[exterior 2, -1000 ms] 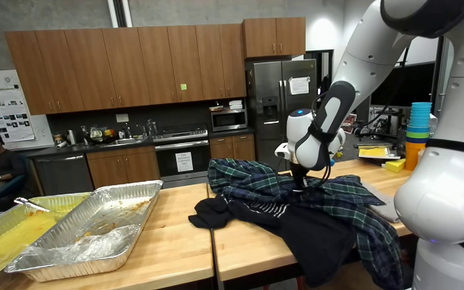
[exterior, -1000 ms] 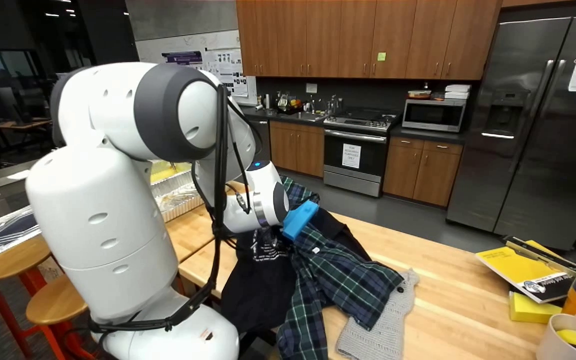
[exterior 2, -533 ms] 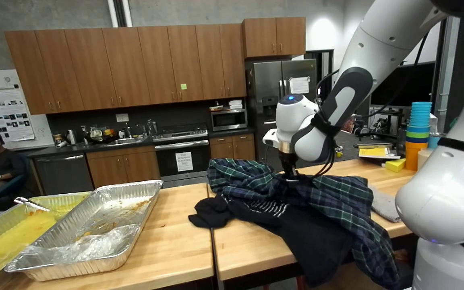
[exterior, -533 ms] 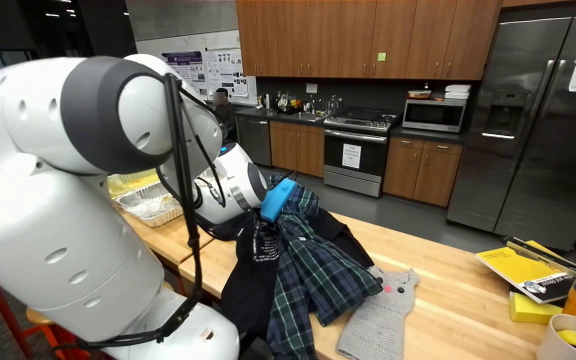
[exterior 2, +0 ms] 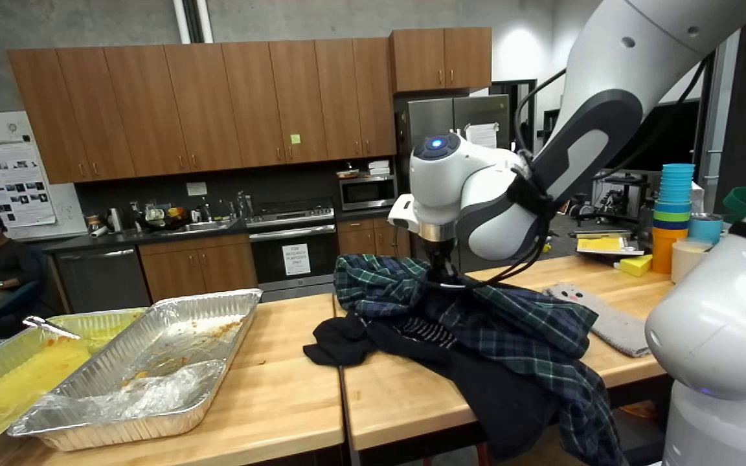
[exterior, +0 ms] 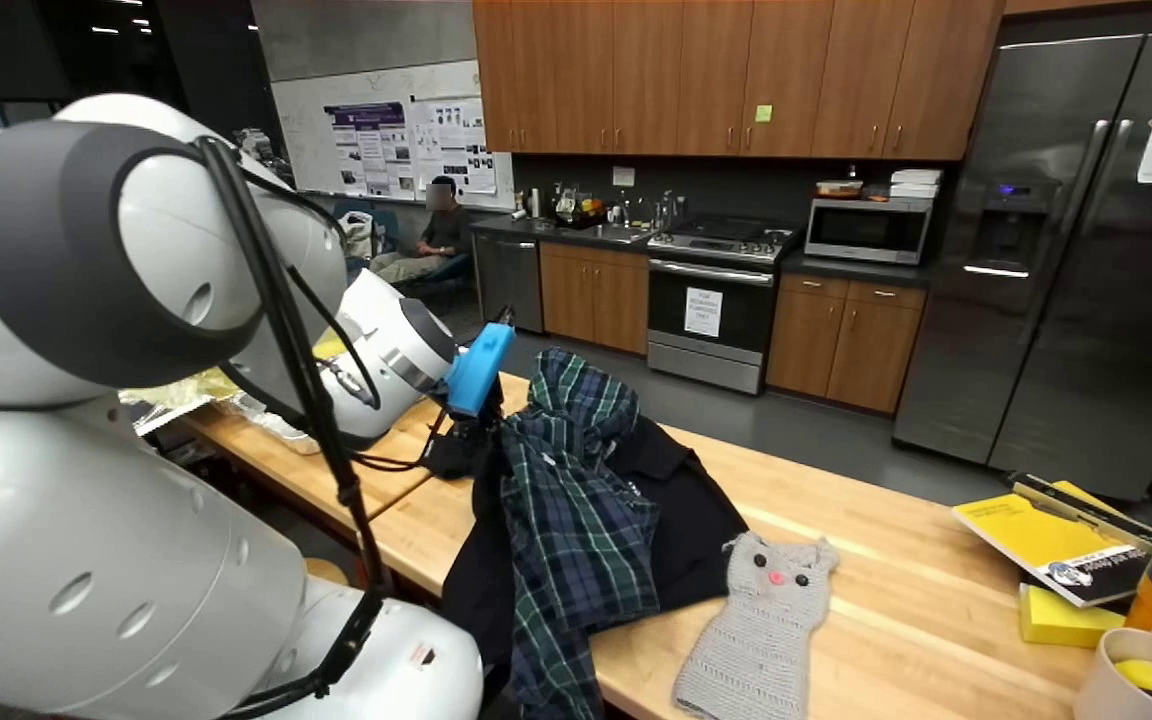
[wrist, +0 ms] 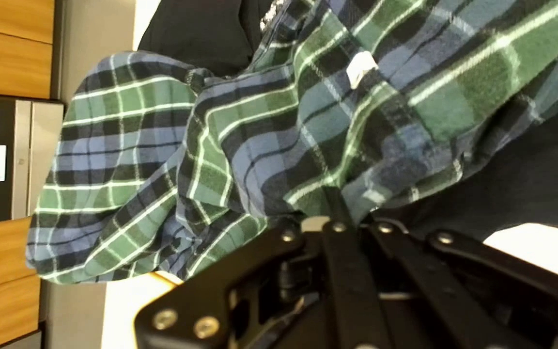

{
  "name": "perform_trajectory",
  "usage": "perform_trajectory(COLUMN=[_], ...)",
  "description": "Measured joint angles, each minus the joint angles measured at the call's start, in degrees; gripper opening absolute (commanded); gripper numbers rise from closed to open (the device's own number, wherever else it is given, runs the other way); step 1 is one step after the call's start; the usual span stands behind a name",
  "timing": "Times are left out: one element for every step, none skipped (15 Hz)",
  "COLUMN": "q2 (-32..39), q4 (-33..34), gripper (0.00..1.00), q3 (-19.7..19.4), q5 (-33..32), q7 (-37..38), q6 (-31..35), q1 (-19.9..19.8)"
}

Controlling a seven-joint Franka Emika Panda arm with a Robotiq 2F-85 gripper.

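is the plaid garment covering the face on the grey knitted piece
No: in an exterior view, the grey knitted piece shows both black eyes and its pink nose uncovered by the plaid garment.

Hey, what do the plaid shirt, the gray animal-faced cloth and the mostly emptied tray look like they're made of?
Plaid shirt: soft, matte woven cloth, perhaps cotton flannel; it drapes in loose folds.
Gray animal-faced cloth: matte yarn, knitted or crocheted; rows of stitches show.
Mostly emptied tray: thin, shiny metal, probably aluminum foil; its pleated walls glint.
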Motion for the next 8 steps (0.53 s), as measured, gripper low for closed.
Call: perform_trajectory(q2=[-0.6,-1.0,-1.2,-1.4,-1.5,-1.5,-1.5,-1.5], q4=[0.1,0.2,0.2,0.3,0.3,0.4,0.4,0.4], gripper=[0.01,0.01,0.01,0.01,0.01,0.01,0.01,0.01], q3=[0.9,1.8,2.6,3.3,4.1,4.8,5.4,5.8], q5=[-0.7,-1.4,-2.2,-3.0,-3.8,-4.7,-5.4,-5.9], q7=[1.1,2.3,3.3,4.2,5.2,6.2,6.9,7.5], q6=[-1.0,-2.1,-2.9,-3.8,-4.6,-5.4,-6.2,-6.8], q1=[1.0,2.0,2.9,3.7,4.6,5.5,6.3,7.1])
